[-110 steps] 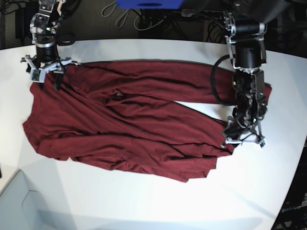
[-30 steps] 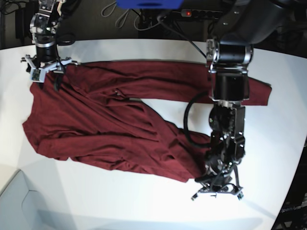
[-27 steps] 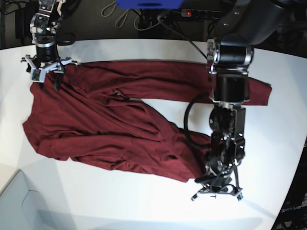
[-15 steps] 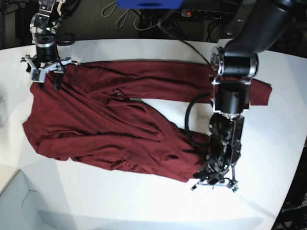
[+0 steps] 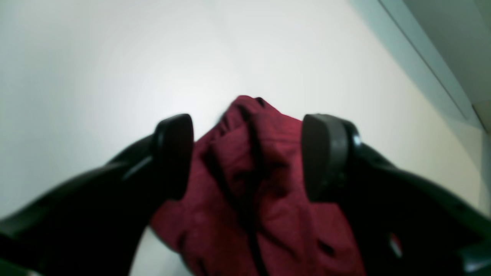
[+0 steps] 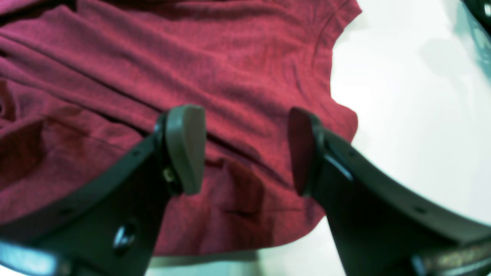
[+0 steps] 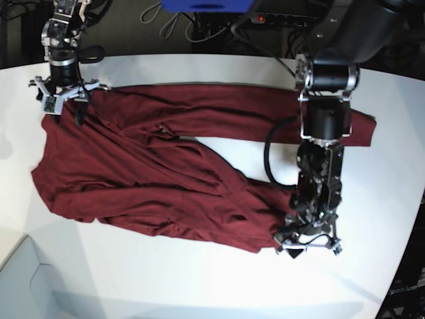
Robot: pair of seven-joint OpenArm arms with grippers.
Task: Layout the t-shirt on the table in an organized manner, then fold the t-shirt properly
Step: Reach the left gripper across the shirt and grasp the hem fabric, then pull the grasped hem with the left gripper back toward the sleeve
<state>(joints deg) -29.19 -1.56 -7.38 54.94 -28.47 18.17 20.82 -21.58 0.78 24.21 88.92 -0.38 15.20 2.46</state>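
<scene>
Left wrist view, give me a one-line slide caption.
Left gripper open over a bunched corner of the maroon t-shirt on the white table.

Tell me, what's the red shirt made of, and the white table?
The t-shirt looks like soft knit cloth, matte: it wrinkles and bunches in folds. The table looks hard, smooth and glossy, perhaps plastic or painted wood: light glares off it in the left wrist view.

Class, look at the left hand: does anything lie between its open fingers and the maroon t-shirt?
Nothing visible does. The left hand stands open right over a bunched corner of the t-shirt, the cloth lying between its fingers on the white table.
</scene>
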